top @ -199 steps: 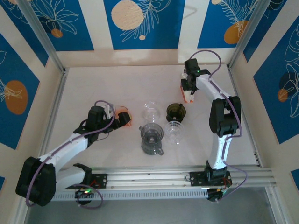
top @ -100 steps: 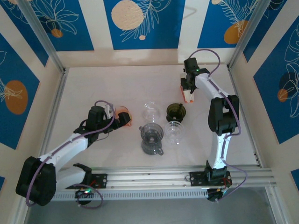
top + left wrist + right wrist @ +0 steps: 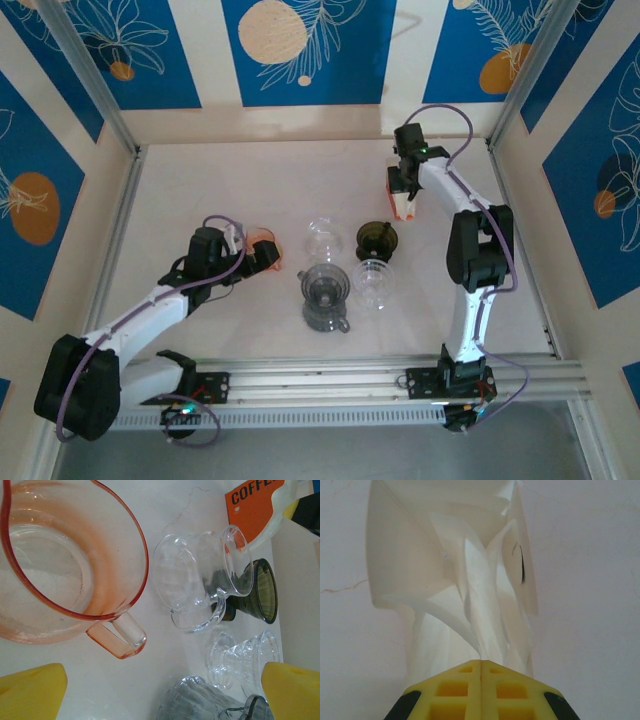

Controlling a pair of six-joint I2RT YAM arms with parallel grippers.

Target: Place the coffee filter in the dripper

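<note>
In the right wrist view my right gripper (image 3: pixel 481 663) has its yellow fingers pressed together on a fold of the white paper coffee filter (image 3: pixel 472 580), which stands bunched above the table. From above, this gripper (image 3: pixel 404 183) sits at the orange filter pack (image 3: pixel 401 207) at the back right. My left gripper (image 3: pixel 262 254) is open beside a pink glass jug (image 3: pixel 260 240), whose handle (image 3: pixel 117 637) points toward its yellow fingers (image 3: pixel 31 690). Several drippers stand mid-table: clear glass (image 3: pixel 321 238), dark (image 3: pixel 377 238), ribbed clear (image 3: pixel 373 282) and grey (image 3: pixel 325 297).
The orange pack (image 3: pixel 252 505) marked with coffee lettering lies beyond the clear dripper (image 3: pixel 192 580) and dark dripper (image 3: pixel 260 590). Blue and cream walls close the table at the back and sides. A metal rail (image 3: pixel 380 380) runs along the near edge.
The right gripper's jaws have closed on the filter at the pack. The left arm has stayed where it was.
</note>
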